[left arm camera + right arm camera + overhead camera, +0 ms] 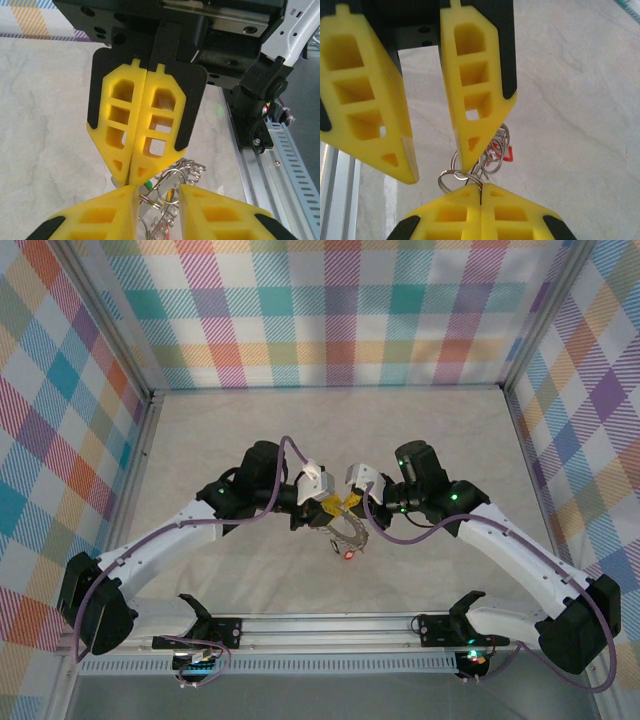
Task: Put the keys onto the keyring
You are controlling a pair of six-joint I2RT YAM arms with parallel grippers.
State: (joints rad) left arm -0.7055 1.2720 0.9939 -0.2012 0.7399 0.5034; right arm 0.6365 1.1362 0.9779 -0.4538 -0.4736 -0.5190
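Arms: both of mine bend in over the table [250, 430] and meet tip to tip near its middle.

Right jaws: my right gripper [480, 187] has its jaws pressed together, pinching a loop of the keyring [451, 176] at the very tips (my best reading; the wire runs into the seam there).

Left jaws: my left gripper [157, 190] has its jaws spread with nothing pinched. One fingertip stands just beside the wire loops; touching or not, I cannot tell.

Keys: the keys [352, 533] already on the ring hang in a silvery bunch under the pinch, with a red tag [506, 155] lowest. Whether that tag rests on the table I cannot tell.

Bearing: from the left jaws the bunch lies straight ahead and slightly low, its loops showing in the mouth between my left fingers. From the right jaws it drops directly off the tips.

Long axis: in the overhead view the bunch runs from the pinch toward the table's near edge, between my two forearms.

Nearer arm: the right one has the ring; the left is the free one, just beside it.

Step, as I judge it: a regrip or handover of the ring. The left jaws would need to close on the wire itself, not on the dangling keys.

Risk, as I judge it: a thin wire could slip from either set of tips.
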